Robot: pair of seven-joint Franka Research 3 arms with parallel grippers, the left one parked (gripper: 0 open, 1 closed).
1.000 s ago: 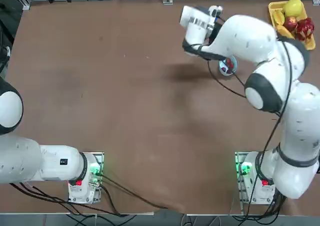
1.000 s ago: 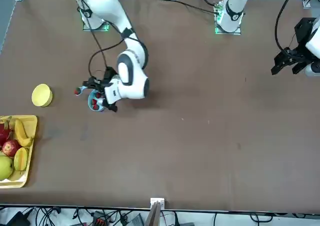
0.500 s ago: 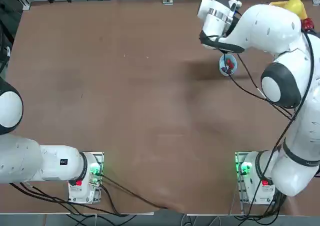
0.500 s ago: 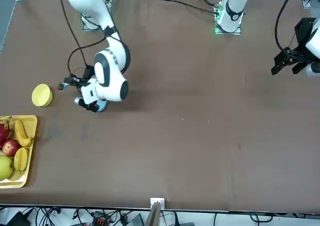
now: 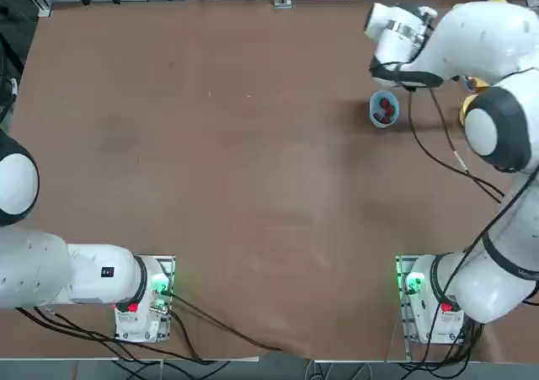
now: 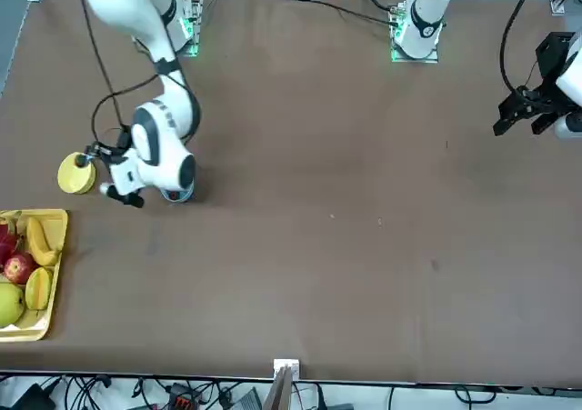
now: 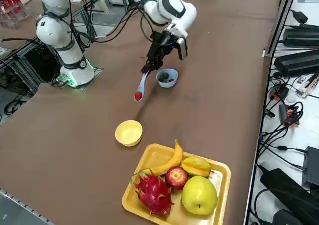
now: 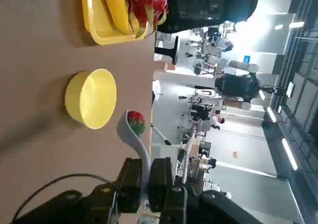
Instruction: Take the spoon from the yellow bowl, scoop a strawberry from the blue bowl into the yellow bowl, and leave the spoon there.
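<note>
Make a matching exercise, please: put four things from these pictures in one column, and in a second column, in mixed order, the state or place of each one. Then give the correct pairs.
Things:
1. spoon
2. yellow bowl
3. blue bowl
4. yellow tray

States:
A. empty, on the table
B. holds a banana, an apple and other fruit
C. held in the shut right claw, carries a strawberry
D. on the table, with red fruit inside

Pairs: 1-C, 2-A, 3-D, 4-B
</note>
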